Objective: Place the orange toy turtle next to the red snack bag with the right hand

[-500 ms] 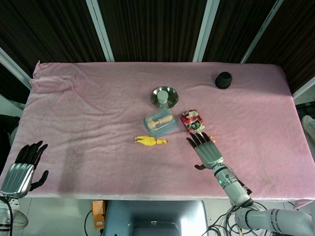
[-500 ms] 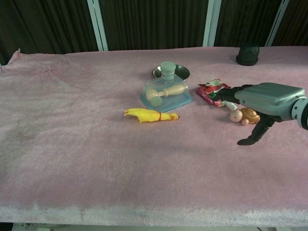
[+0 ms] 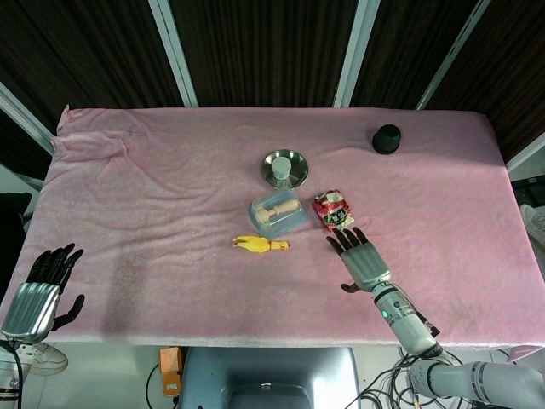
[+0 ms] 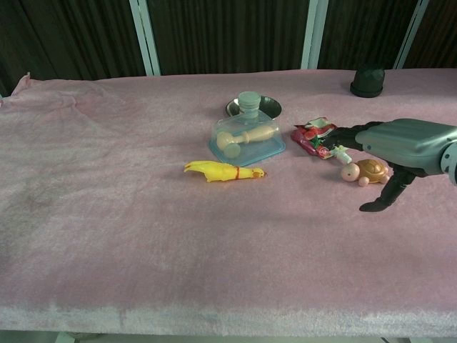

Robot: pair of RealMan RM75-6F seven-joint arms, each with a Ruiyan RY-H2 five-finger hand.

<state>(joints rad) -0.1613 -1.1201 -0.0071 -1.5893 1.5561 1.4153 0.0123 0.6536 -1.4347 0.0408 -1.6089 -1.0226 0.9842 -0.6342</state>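
Hovering over orange toy turtle (image 4: 370, 171), right hand (image 4: 408, 146) shows fingers spread, gripping nothing; turtle sits just beside red snack bag (image 4: 314, 136).

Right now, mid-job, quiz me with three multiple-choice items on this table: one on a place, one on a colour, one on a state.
1. Where does the turtle lie?
A. on the cloth just right of the snack bag, chest view
B. inside the clear box
C. on the metal dish

2. What colour is the rubber chicken?
A. blue
B. yellow
C. black

3. What is the right hand doing?
A. gripping the snack bag
B. holding the chicken
C. hovering open over the turtle, holding nothing

Answers:
1. A: the chest view shows it on the cloth beside the red bag.
2. B: its body is yellow in both views.
3. C: its fingers are spread, and the turtle lies on the cloth beneath it, free of its grasp.

The left hand is open at the near left edge.
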